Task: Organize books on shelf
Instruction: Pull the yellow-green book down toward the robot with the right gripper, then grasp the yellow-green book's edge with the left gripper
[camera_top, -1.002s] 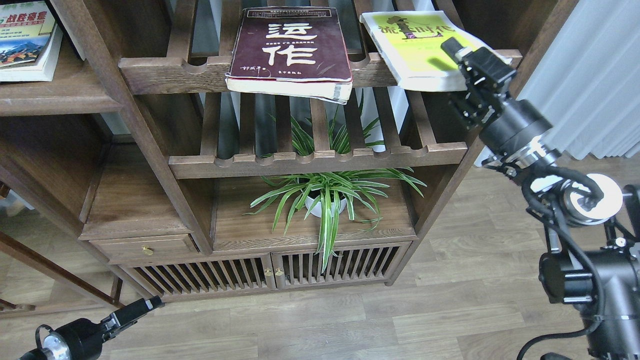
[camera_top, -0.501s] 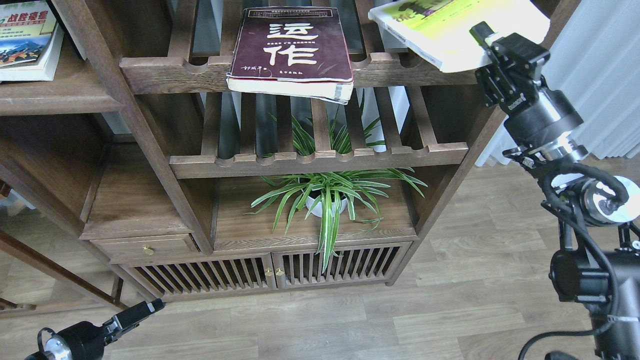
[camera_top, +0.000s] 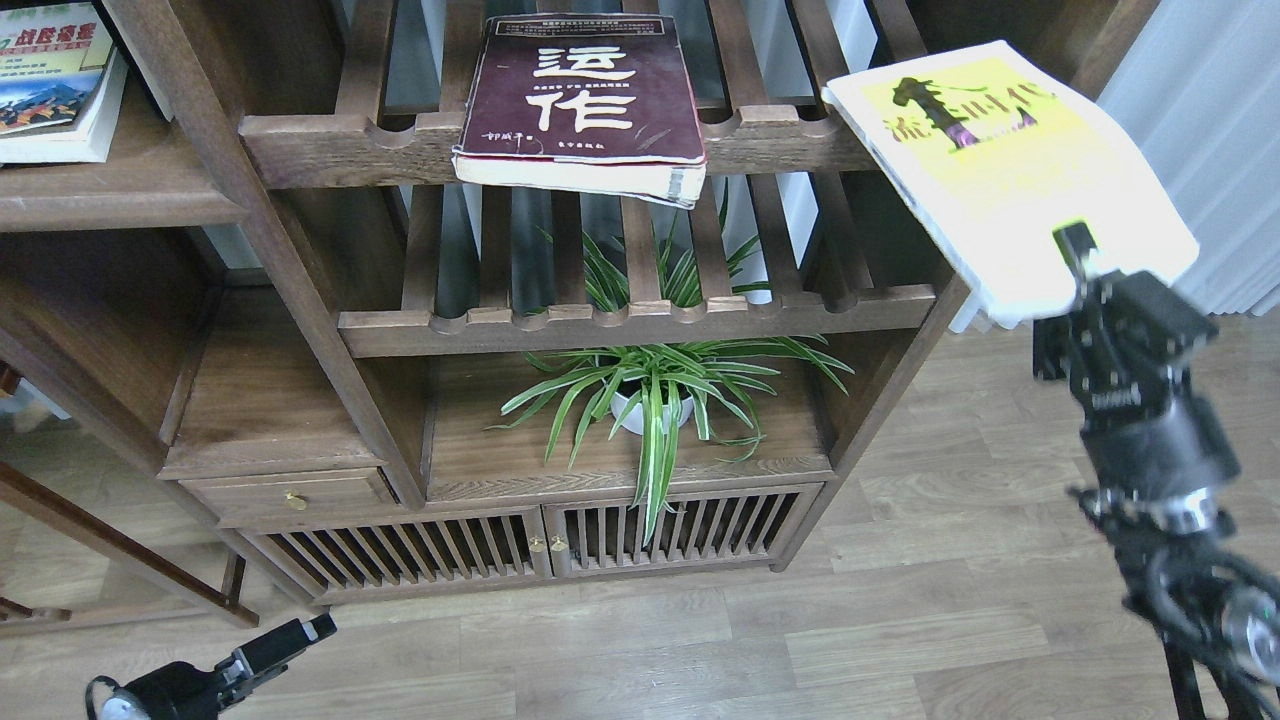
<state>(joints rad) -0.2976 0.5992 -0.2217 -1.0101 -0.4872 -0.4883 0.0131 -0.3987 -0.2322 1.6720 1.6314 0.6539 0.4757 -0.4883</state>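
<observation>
My right gripper (camera_top: 1076, 252) is shut on the near edge of the yellow-green book (camera_top: 990, 150) and holds it tilted in the air, off to the right of the bookcase. The thick maroon book (camera_top: 585, 95) with white characters lies flat on the upper slatted rack (camera_top: 340, 150), its near edge overhanging the rail. The smaller white book (camera_top: 55, 85) with a red title lies on the solid dark-brown shelf (camera_top: 120, 205) at the far left. My left gripper (camera_top: 300, 638) hangs low at the bottom left, away from all the books; its fingers cannot be told apart.
A lower slatted rack (camera_top: 640, 325) sits under the maroon book. A potted spider plant (camera_top: 650, 395) stands on the board below it. Slatted cabinet doors (camera_top: 540, 545) and a small drawer (camera_top: 290, 495) are at the base. A white curtain (camera_top: 1200, 110) hangs at the right.
My right gripper has lifted the yellow-green book off the upper slatted rack and drawn it right and toward me, still at about the rack's height. The left arm has barely moved.
</observation>
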